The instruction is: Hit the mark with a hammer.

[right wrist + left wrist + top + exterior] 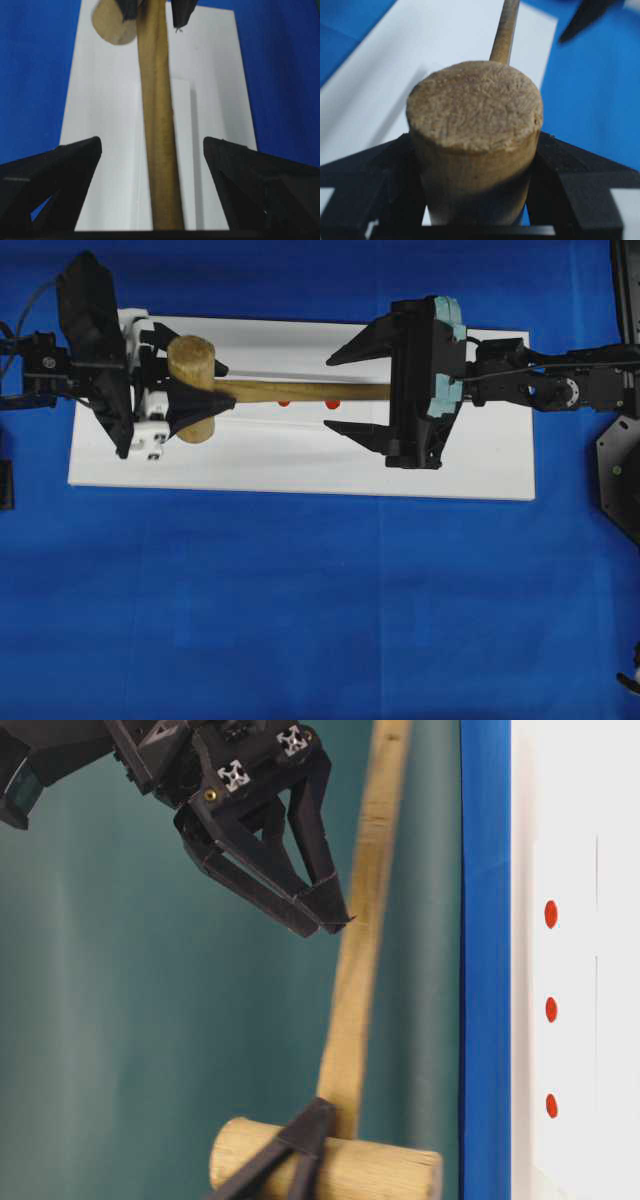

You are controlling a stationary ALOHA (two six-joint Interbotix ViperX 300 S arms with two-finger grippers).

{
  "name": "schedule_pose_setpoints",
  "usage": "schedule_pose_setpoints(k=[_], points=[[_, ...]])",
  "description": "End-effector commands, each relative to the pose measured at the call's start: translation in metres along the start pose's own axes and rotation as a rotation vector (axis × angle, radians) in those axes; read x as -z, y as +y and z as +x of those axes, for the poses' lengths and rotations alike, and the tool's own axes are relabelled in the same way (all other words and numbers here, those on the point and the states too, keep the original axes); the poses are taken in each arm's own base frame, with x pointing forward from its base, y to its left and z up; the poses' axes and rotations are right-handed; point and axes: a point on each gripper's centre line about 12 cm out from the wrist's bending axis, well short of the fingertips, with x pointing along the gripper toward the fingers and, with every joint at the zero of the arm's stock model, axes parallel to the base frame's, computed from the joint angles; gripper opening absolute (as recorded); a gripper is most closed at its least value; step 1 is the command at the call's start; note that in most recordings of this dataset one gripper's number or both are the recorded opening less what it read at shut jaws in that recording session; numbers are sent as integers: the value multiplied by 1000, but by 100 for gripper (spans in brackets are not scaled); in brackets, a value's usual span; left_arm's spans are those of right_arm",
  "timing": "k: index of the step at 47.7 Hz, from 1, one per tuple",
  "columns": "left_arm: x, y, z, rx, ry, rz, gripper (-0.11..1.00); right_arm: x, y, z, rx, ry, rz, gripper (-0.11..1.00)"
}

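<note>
- Hammer point(205, 388) is held off the white board point(480, 465), above its left end; handle point(310, 392) runs level toward the right, passing over the red marks point(332, 403).
- Head is clamped between the left gripper point(190, 390) fingers, jaws part-closed on it; the left wrist view shows a black finger on each side of the head.
- Right gripper point(352, 390) jaws are spread wide, one on each side of the handle's free end, nothing touched. Judged: handle just let go, or not yet taken.
- Grip on the head alone leaves the long handle unsupported; a swing from there looks awkward, so a handle grip is probably needed.
- Table-level view shows three red marks point(551, 1009) in a row on the board.
- Open room: blue cloth point(300, 620) all round the board; the board's near edge is well apart from both grippers.
</note>
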Motion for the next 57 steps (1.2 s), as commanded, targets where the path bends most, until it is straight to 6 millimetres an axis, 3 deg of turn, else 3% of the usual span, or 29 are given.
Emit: schedule_pose_setpoints(k=[1, 9, 16, 24, 45, 50, 57], points=[[-19, -9, -3, 33, -59, -126, 44, -16, 0, -5, 1, -45, -10, 89], [-17, -14, -5, 55, -46, -423, 44, -15, 0, -4, 2, -45, -37, 89], [-13, -18, -7, 67, -23, -576, 44, -15, 0, -4, 6, -44, -60, 89], [-13, -28, -10, 101, -14, -591, 44, -15, 0, -2, 5, -42, -69, 89], [-11, -32, -12, 111, -6, -592, 44, -4, 0, 8, 6, -6, -80, 88], [-11, -34, -12, 117, -3, -590, 44, -4, 1, 14, 4, 2, -105, 77], [-10, -36, -12, 123, 3, -591, 44, -6, 1, 16, -1, 0, -128, 34]])
